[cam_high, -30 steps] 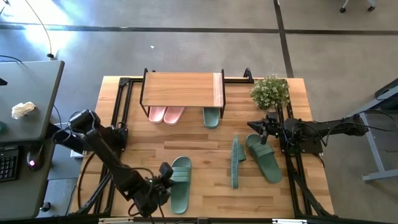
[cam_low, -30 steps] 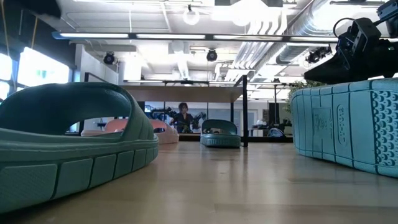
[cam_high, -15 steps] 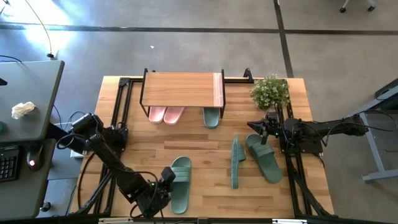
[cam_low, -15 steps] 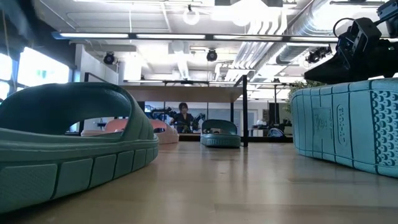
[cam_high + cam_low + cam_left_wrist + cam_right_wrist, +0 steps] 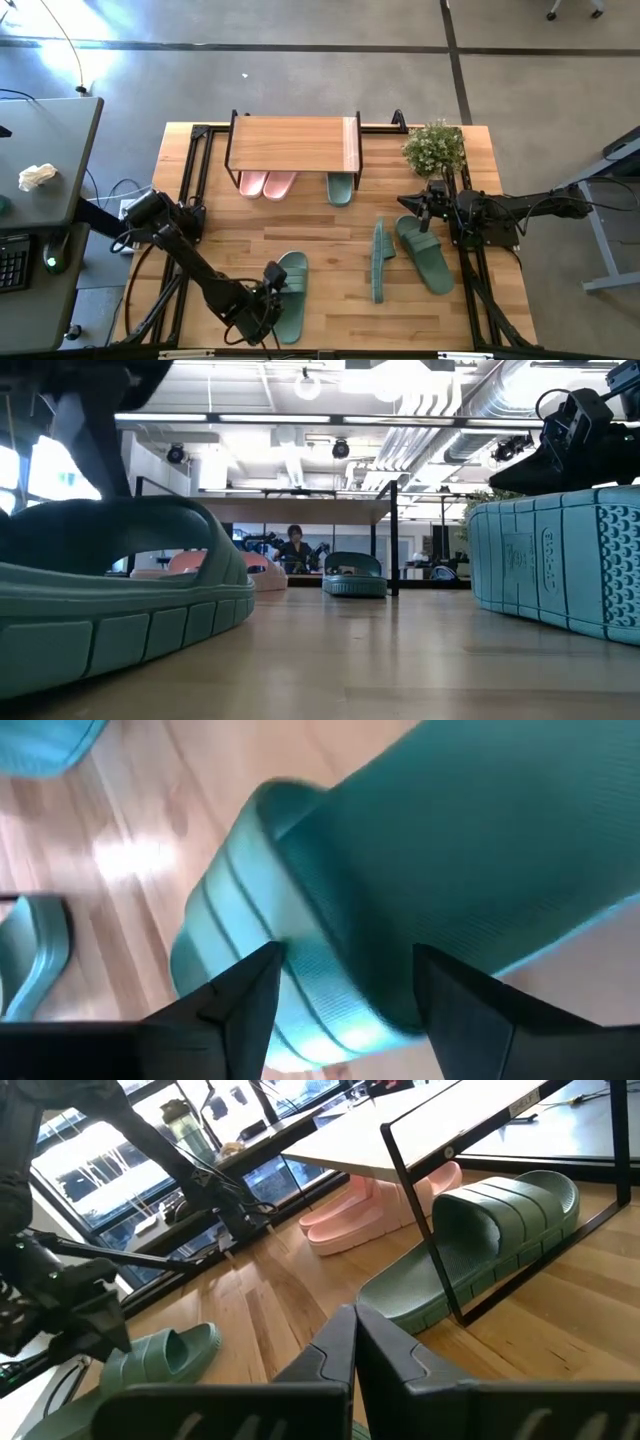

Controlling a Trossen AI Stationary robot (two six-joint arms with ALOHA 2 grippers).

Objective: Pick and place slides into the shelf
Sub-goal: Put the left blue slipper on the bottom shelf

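Observation:
A dark green slide (image 5: 289, 296) lies flat near the table's front edge. My left gripper (image 5: 272, 283) is open above its ribbed strap (image 5: 330, 945), one finger on either side of the strap's edge. My right gripper (image 5: 417, 207) is shut and hovers over the far end of another flat green slide (image 5: 426, 256). Beside that one, a third green slide (image 5: 378, 260) stands on its long edge. Under the shelf (image 5: 292, 143) sit a pink pair (image 5: 266, 183) and one more green slide (image 5: 340, 187), all on their soles. My left gripper comes at the near slide's strap (image 5: 420, 860) from above, slanting, and its open fingers (image 5: 250, 1000) stand astride the strap's rim. Whether the fingers touch the rubber, I cannot tell. The slide rests flat on the table.
A small potted plant (image 5: 434, 148) stands at the back right, beside the shelf. Black metal rails (image 5: 193, 190) run along the table's left and right sides. Bare wood lies between the shelf and the loose slides.
My left gripper has come down and a little toward the table's right, over the near green slide's strap; its arm now shows above the strap in the low view. The slides have stayed where they were.

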